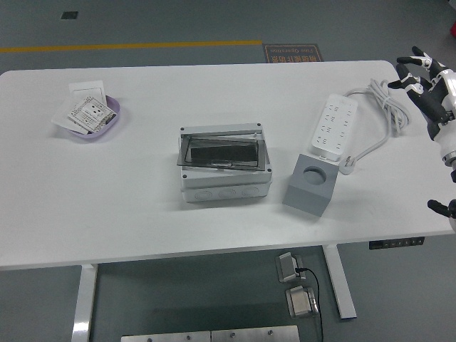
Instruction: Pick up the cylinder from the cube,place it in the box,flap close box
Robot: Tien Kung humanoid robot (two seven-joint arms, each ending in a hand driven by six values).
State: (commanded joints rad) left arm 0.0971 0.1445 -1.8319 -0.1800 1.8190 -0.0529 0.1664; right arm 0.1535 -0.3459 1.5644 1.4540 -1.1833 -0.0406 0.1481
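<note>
One grey cube [313, 173] sits with its round hollow empty, probably light, rigid and smooth, so I'd pinch its rim, while my right hand [427, 78] hovers splayed and empty.

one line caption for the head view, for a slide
Robot hand open at table's right edge; grey cube beside box.

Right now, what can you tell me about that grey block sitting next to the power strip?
The grey cube looks like matte plastic or foam, with a round hollow sunk into its top face, seemingly empty. It stands flat on the white table, turned slightly askew, just right of the box. Its far corner meets or overlaps the near end of the white power strip. No robot hand touches it.
</note>
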